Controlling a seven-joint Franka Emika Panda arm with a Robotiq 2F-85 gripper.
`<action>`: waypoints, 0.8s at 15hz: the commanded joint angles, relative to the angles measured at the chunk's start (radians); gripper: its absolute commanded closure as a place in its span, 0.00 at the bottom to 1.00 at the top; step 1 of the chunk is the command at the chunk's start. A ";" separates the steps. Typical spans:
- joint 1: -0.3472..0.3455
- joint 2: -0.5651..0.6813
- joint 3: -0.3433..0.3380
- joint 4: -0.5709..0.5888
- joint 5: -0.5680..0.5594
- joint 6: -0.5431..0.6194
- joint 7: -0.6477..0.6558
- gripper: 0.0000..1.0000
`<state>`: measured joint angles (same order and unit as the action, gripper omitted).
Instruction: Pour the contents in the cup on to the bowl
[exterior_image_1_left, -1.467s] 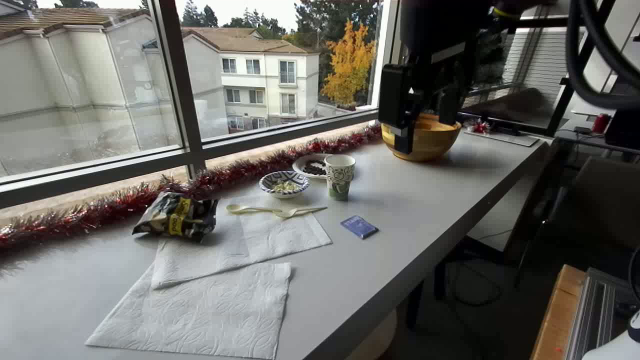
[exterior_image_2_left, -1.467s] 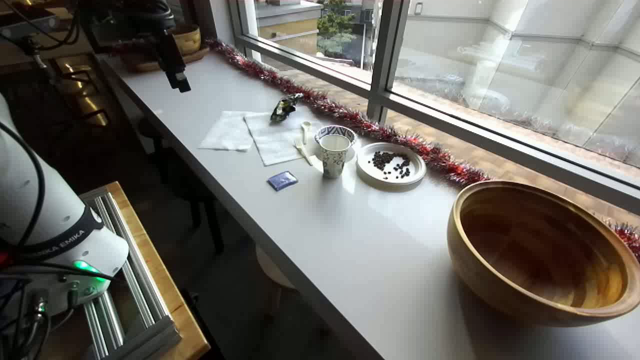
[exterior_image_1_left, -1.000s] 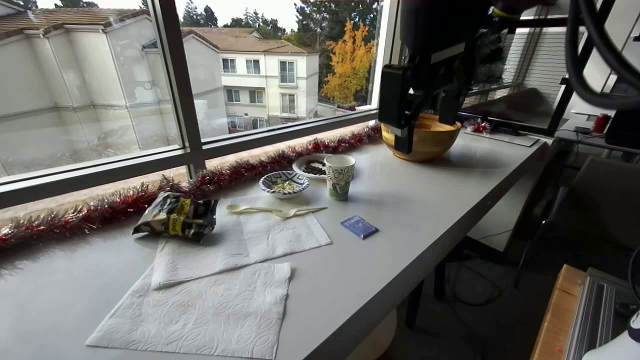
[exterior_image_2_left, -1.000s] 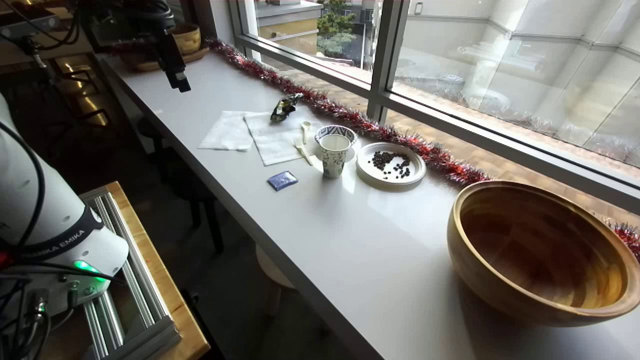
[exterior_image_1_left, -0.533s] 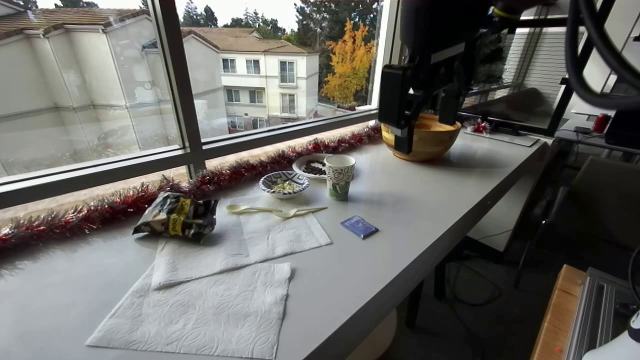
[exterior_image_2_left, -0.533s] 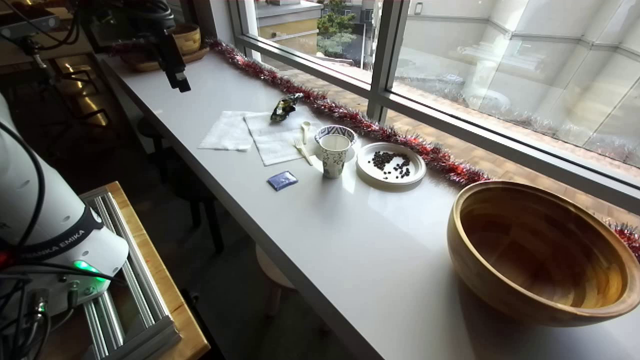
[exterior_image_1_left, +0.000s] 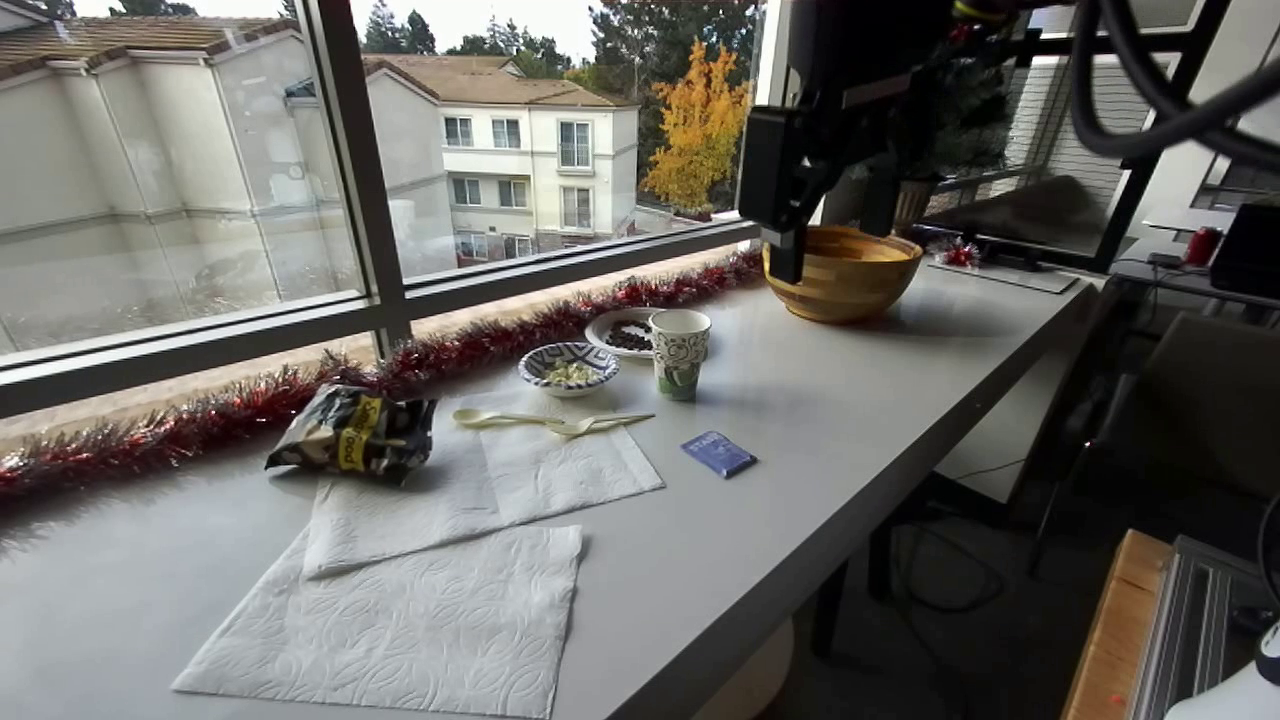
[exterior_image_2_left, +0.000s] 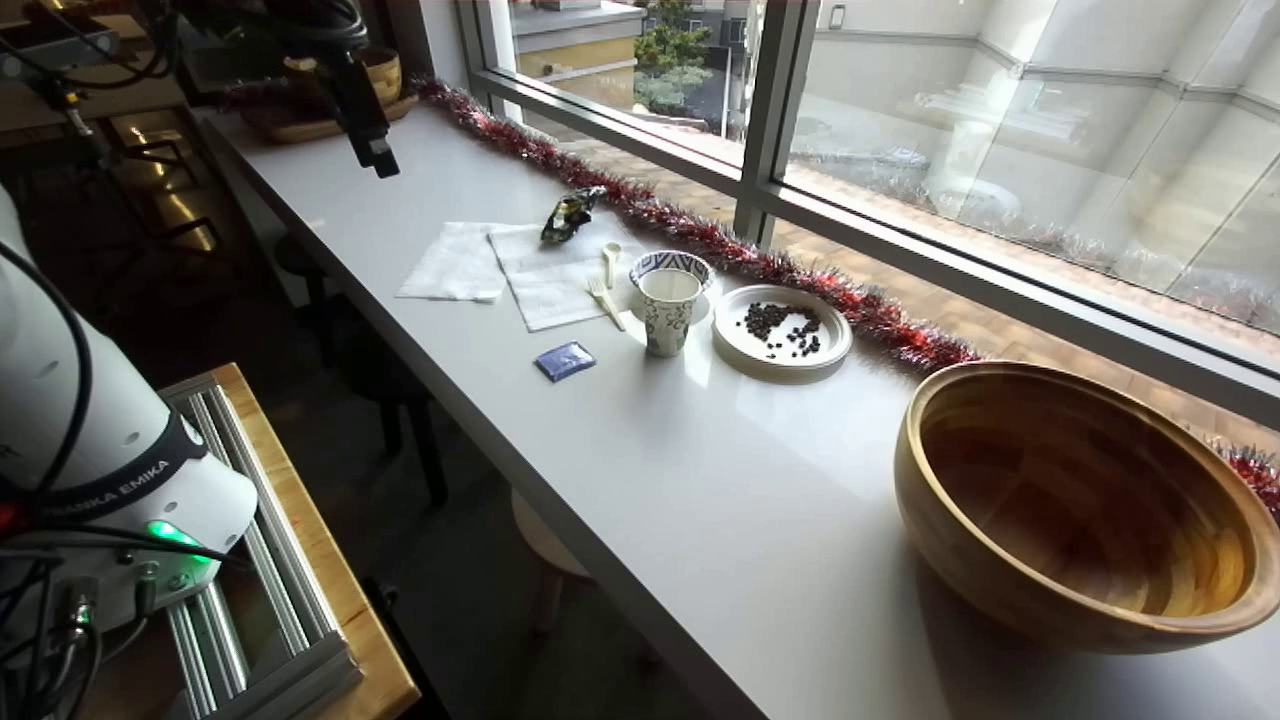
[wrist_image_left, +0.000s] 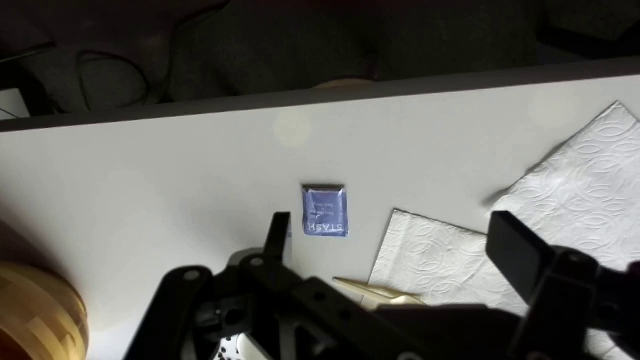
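The cup (exterior_image_1_left: 681, 355) is a pale paper cup with a dark swirl pattern and a green lower part. It stands upright on the table, and its contents cannot be made out. It also shows in an exterior view (exterior_image_2_left: 668, 318). The bowl (exterior_image_1_left: 850, 292) is wide, round and wooden. It stands beyond the cup, and shows large in an exterior view (exterior_image_2_left: 960, 560) and at the lower left of the wrist view (wrist_image_left: 45, 315). My gripper (wrist_image_left: 390, 216) is open with nothing between its fingers. It hangs above the table, apart from cup and bowl, and also shows in both exterior views (exterior_image_1_left: 835, 240) (exterior_image_2_left: 378, 160).
A patterned paper bowl (exterior_image_1_left: 526, 378) with pale bits and a plate (exterior_image_2_left: 783, 372) of dark beans stand beside the cup. A blue tea packet (wrist_image_left: 325, 212), plastic cutlery (exterior_image_1_left: 600, 422), napkins (exterior_image_1_left: 430, 610) and a snack bag (exterior_image_1_left: 355, 435) lie nearby. Red tinsel (exterior_image_1_left: 480, 345) runs along the window.
My gripper was still in the earlier frames. In the last half second it has risen slightly and shifted a little sideways. The cup, bowl and other table things have not moved.
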<state>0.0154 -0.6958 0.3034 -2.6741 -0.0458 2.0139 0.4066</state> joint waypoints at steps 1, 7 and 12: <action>-0.043 0.158 -0.079 0.114 -0.037 0.065 -0.056 0.00; -0.071 0.451 -0.163 0.347 -0.036 0.108 -0.089 0.00; -0.059 0.675 -0.216 0.518 -0.033 0.172 -0.088 0.00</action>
<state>-0.0527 -0.1659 0.1152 -2.2790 -0.0666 2.1658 0.3195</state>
